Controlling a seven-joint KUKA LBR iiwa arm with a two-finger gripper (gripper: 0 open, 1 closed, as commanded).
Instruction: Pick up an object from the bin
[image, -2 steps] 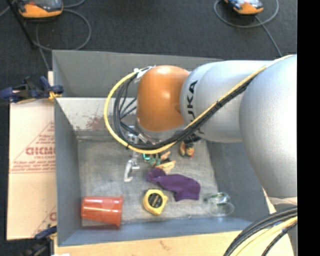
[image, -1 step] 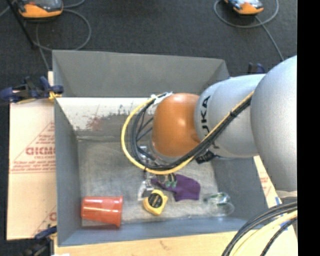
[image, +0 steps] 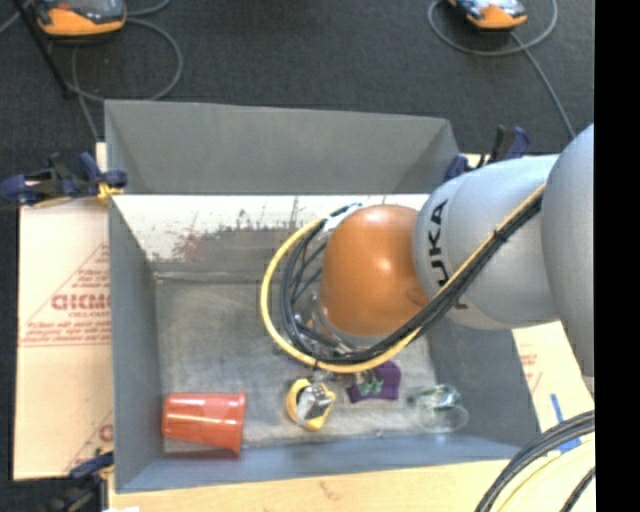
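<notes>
My gripper (image: 320, 392) reaches down below the arm's orange dome, near the bin's front wall at its middle. Its tip is right on a small yellow rounded thing (image: 300, 409) that lies on the bin floor; I cannot tell whether that thing is gripped. A purple thing (image: 380, 384) lies just to the right of the gripper, partly hidden by the arm's cables. Further right sits a small clear, glassy thing (image: 438, 404).
A red cup (image: 204, 419) lies on its side in the bin's front left corner. The arm and its cable loop cover the middle and right of the bin. Bare floor shows at the left and the back.
</notes>
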